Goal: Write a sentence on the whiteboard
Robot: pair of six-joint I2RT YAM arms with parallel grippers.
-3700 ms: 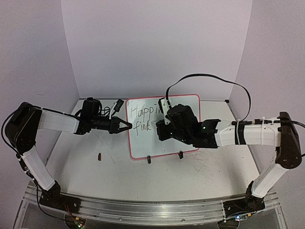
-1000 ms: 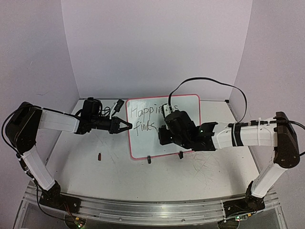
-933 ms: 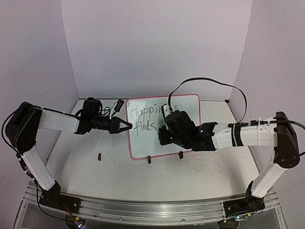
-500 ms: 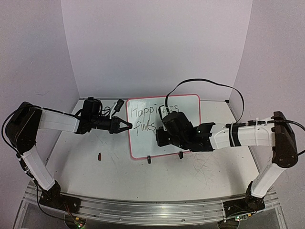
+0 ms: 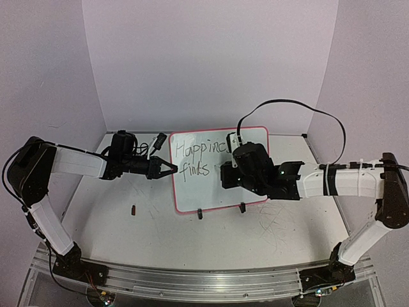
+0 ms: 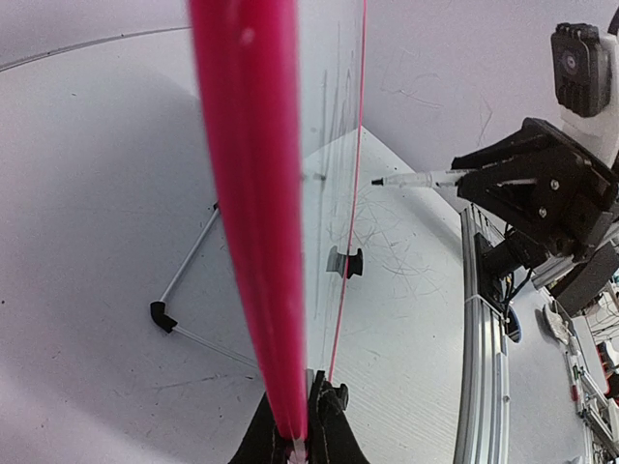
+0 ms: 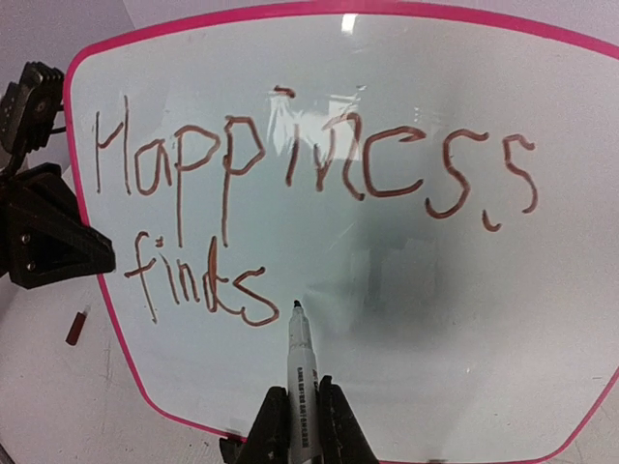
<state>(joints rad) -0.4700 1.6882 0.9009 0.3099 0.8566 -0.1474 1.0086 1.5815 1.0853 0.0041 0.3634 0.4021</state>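
My left gripper [image 5: 167,169]: clamped on left frame of whiteboard [image 5: 192,192]. My right gripper [image 7: 300,411]: gripping marker [image 7: 301,367], tip beside "finds" of sentence [image 7: 232,159]; wrist [image 5: 252,166] masks whiteboard right half from above. Red cap [image 5: 133,209]: left of whiteboard.

We see a small dark red piece [image 5: 133,209] lying alone on the scuffed white table [image 5: 153,231], pale lilac walls [image 5: 211,64] behind.

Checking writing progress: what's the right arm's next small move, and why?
Probably ease the marker tip onto the whiteboard just right of "finds" and begin the next word: the second line stops there, the right pincer grips the marker with its tip at that gap, and the left pincer clamps the board's edge.
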